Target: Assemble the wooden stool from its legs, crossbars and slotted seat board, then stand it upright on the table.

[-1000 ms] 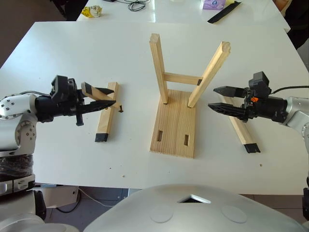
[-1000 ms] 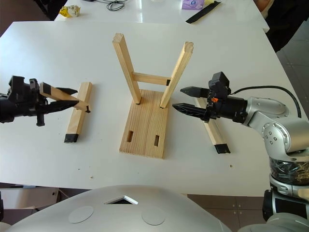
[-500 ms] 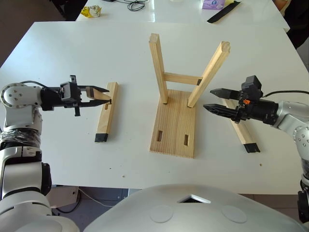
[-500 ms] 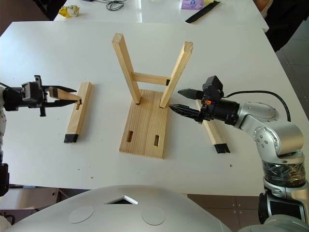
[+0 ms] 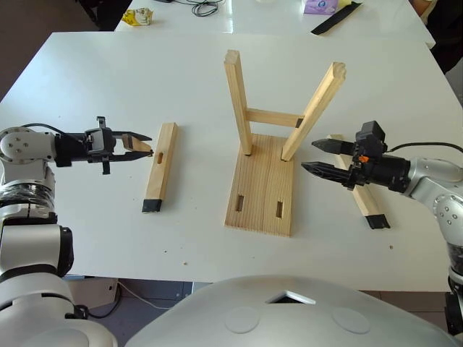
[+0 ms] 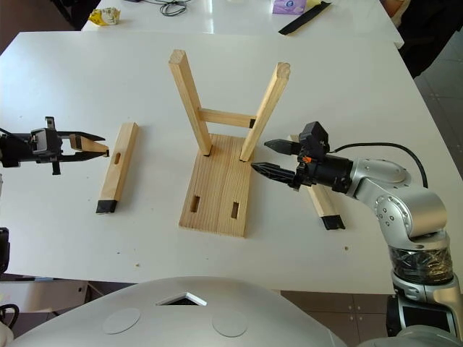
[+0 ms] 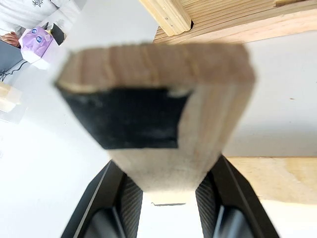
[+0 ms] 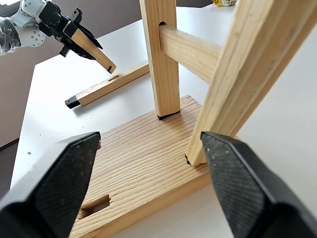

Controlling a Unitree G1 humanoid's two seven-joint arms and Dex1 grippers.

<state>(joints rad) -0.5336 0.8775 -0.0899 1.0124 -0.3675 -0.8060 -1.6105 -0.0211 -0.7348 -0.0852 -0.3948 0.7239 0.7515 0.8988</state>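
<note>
The slotted seat board [image 5: 260,194] lies flat mid-table. Two legs [image 5: 237,101] stand in its far slots, joined by a crossbar [image 5: 273,117]. The two near slots [image 5: 278,210] are open. A loose leg [image 5: 160,173] lies left of the board. Just left of that leg's far end my left gripper [image 5: 137,144] is shut on a short wooden bar [image 7: 153,114] with a black patch on its end. A second loose leg [image 5: 365,204] lies right of the board. Above it my right gripper [image 5: 311,157] is open, close beside the right standing leg [image 8: 247,74], holding nothing.
The white table [image 5: 94,79] has bare room at the far left and along the front edge. On a second table behind lie a yellow packet [image 5: 137,16], cables [image 5: 206,7], a purple packet [image 5: 320,6] and a black strip [image 5: 334,18].
My left arm has drawn back to the left with the bar, off the loose leg. My right gripper has moved left, closer to the seat board and the right standing leg.
</note>
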